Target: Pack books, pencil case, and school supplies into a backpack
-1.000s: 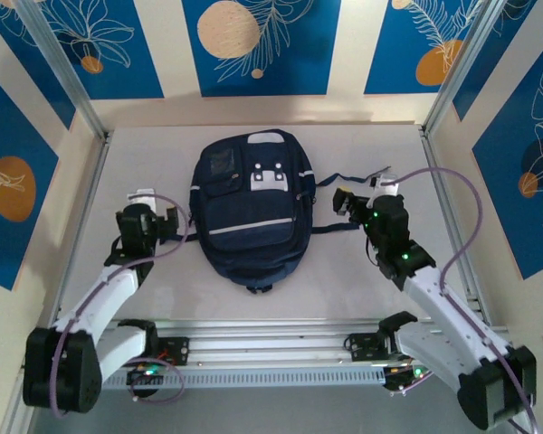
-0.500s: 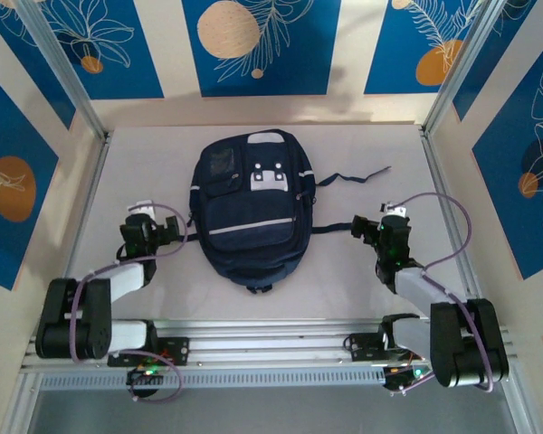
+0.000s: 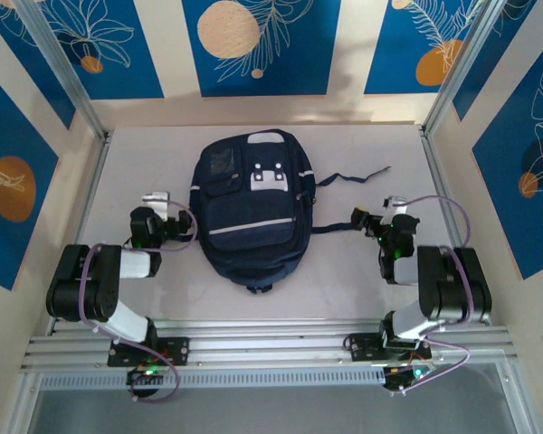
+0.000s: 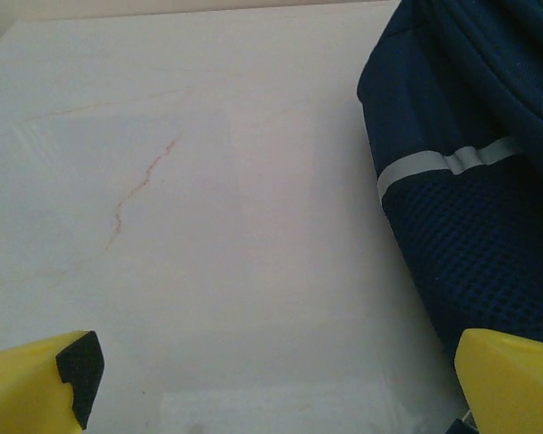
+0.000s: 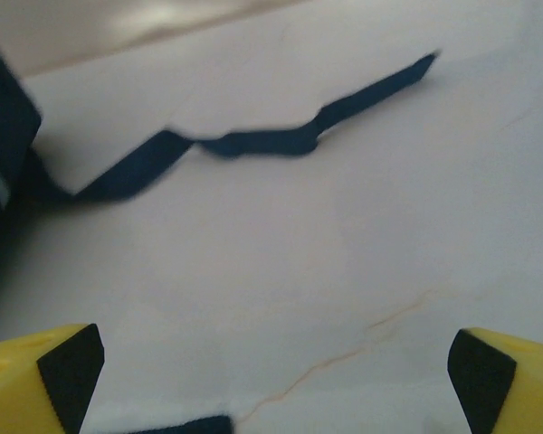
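Observation:
The navy backpack lies flat in the middle of the table, front pocket up and zipped closed. My left gripper sits low beside its left edge, open and holding nothing. In the left wrist view the yellow fingers stand wide apart around the left gripper, with the backpack's side on the right. My right gripper is open to the backpack's right. Bare table lies between the spread right gripper, and a dark strap lies ahead. The books, pencil case and school supplies are out of view.
A loose strap trails right from the backpack, and another runs towards my right gripper. Metal frame posts and patterned walls close in the table on three sides. Both arms are folded back near their bases.
Both arms have folded back towards their bases. The left gripper has drawn a little nearer the backpack and the right one a little away from it, both lower, and both jaws have stayed open.

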Robot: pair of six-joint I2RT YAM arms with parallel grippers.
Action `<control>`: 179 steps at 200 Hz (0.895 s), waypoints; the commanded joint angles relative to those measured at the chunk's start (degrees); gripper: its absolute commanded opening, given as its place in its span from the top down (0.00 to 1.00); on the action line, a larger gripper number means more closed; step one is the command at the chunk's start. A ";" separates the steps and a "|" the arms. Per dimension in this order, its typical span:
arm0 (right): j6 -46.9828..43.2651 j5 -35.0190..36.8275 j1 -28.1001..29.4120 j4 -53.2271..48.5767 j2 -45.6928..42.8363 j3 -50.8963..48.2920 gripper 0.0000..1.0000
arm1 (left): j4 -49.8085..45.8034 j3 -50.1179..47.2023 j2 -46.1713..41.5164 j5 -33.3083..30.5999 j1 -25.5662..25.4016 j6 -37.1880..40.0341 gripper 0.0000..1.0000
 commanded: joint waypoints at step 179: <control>-5.51 -1.76 2.76 -6.76 0.25 8.52 0.01 | -0.87 1.36 -0.01 -0.39 -1.71 2.32 0.00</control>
